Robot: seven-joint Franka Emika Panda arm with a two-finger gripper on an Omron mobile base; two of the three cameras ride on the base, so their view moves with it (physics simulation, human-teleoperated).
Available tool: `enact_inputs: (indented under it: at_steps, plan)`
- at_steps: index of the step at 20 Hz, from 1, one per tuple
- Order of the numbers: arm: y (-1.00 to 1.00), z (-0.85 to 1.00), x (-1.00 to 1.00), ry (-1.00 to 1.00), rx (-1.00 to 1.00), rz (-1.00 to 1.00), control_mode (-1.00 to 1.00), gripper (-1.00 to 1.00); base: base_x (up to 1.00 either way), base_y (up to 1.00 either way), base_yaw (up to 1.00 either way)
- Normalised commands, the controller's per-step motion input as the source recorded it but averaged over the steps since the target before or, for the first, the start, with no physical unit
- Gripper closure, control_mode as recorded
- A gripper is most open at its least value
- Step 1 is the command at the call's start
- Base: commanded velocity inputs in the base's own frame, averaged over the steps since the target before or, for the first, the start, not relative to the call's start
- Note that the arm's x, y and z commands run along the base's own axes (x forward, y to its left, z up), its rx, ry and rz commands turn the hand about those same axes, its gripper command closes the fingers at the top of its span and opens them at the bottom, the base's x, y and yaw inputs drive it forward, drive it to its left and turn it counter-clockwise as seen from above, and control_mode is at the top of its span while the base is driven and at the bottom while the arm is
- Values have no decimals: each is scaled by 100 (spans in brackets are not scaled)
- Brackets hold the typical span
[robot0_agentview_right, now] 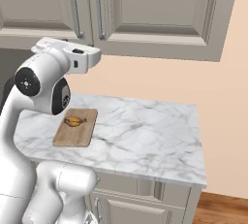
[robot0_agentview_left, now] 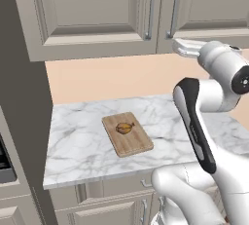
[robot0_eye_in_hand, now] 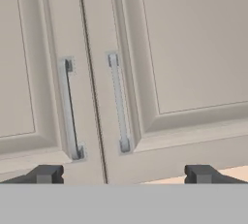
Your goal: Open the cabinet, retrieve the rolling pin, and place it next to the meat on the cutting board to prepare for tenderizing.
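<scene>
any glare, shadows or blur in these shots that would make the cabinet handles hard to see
Hand view: the cabinet handles are close and evenly lit, without glare, only slightly soft and pixelated, with thin shadows in the panel grooves. Left base view: flat light, and the meat is small and coarse. Right base view: the cutting board casts barely any shadow.

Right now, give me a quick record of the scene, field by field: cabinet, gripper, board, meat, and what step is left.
cabinet: both doors shut, two vertical bar handles side by side
gripper: open, facing the door handles, holding nothing
cutting board: flat on the marble counter below the cabinet
meat: sitting on the board, toward its far end
step left: door not yet opened; rolling pin not in sight
</scene>
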Motion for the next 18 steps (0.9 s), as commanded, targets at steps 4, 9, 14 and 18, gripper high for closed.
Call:
enact_inputs:
  at_steps: [4, 9, 14, 18]
  plan:
    - [0, 1, 21, -15, 0, 9, -100, -100, 0, 0, 0]
    - [5, 3, 25, -3, -4, 3, -100, -100, 0, 0, 0]
    - [6, 5, 26, 2, -8, -1, -100, -100, 0, 0, 0]
    - [-2, 8, 28, 6, -12, -6, -100, -100, 0, 0, 0]
